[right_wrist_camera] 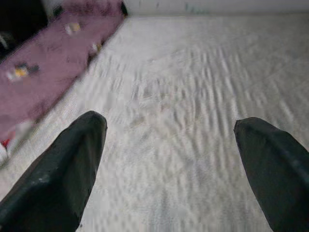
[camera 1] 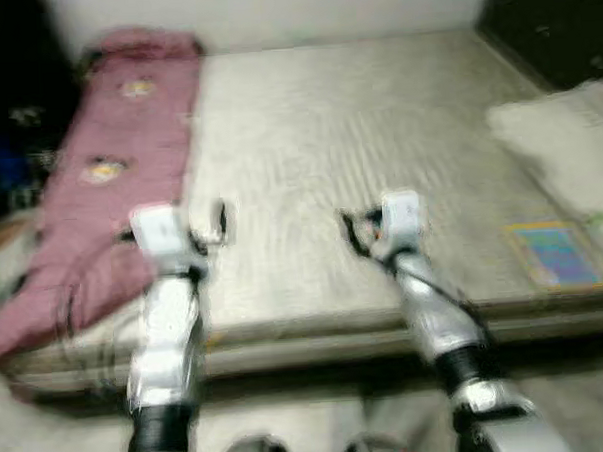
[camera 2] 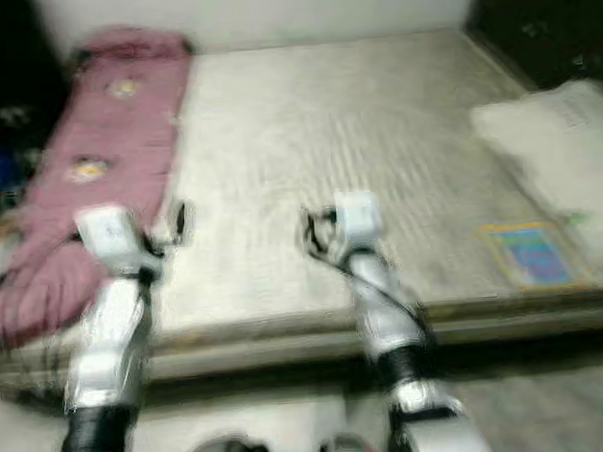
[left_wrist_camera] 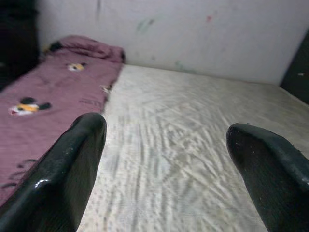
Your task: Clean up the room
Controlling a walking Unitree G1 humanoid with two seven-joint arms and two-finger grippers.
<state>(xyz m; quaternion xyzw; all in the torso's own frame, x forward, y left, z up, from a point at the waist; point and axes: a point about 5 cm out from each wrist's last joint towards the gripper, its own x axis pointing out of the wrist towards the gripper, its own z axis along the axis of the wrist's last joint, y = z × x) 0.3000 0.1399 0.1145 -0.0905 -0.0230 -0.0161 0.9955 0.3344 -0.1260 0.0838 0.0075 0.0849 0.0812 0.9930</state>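
1. While both head views are blurred, the left eye view shows a bed [camera 1: 358, 133] with a pale, wrinkled mattress, and a pink blanket [camera 1: 110, 184] with small cartoon patches lying along the bed's left side, its near end drooping over the edge. The left end effector [camera 1: 219, 222] and the right end effector [camera 1: 354, 234] are held out above the near part of the mattress, well apart from each other, neither pinching anything.
2. From the right eye view, a white pillow [camera 2: 559, 155] rests at the bed's right side, and just in front of it a flat blue item with a yellow border [camera 2: 531, 253] lies on the mattress near the front edge.
3. Along the left wrist view, the left end effector's two black fingers [left_wrist_camera: 63, 174] are spread wide, empty, above the sheet; the pink blanket runs beside them toward a white wall [left_wrist_camera: 193, 34].
4. Through the right wrist view, the right end effector's fingers [right_wrist_camera: 63, 169] are likewise spread apart and empty over bare mattress, the blanket off to one side.
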